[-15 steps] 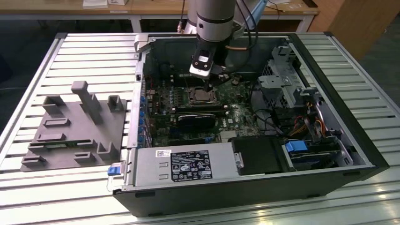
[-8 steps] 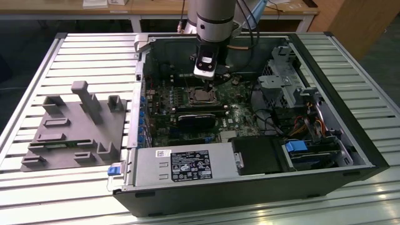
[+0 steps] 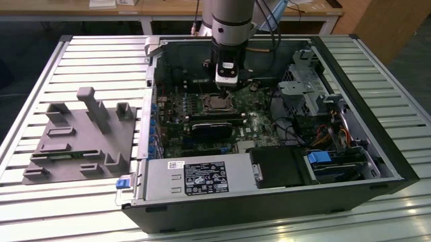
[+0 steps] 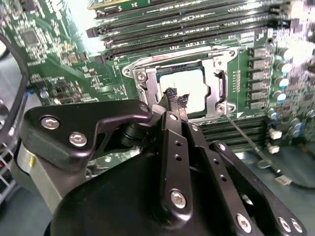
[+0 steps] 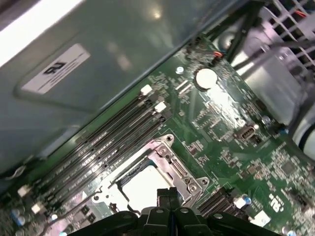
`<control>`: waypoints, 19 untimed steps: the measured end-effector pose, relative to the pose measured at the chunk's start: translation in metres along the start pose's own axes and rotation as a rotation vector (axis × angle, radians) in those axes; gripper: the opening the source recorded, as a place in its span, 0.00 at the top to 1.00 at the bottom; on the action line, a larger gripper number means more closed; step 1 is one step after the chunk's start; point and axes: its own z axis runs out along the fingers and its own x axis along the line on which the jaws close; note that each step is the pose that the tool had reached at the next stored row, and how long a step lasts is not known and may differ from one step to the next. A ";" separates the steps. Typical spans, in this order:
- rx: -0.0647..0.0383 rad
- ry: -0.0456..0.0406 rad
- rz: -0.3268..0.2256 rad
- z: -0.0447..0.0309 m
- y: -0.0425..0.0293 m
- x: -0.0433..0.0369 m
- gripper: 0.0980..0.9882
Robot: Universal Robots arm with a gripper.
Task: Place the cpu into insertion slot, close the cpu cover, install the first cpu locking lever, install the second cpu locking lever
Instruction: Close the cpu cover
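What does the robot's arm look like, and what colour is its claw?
The arm is a fat round tube, shiny silver-grey, with a black part lower down and a small white block at its wrist. The claw is black. It is made of flat, angular pieces dotted with round silver screws, and it narrows to two thin dark fingers.

A pale slatted table (image 3: 88, 55) filled the foreground, with glare on its near slats. Behind it stood a wooden desk (image 3: 168, 7) and a brown panel (image 3: 384, 20).
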 end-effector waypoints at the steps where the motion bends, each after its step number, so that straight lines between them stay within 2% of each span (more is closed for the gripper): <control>1: 0.000 0.0007 -0.018 0.0000 0.0000 0.0000 0.99; 19: 0.000 0.0134 -0.346 0.0017 -0.0001 0.0000 0.99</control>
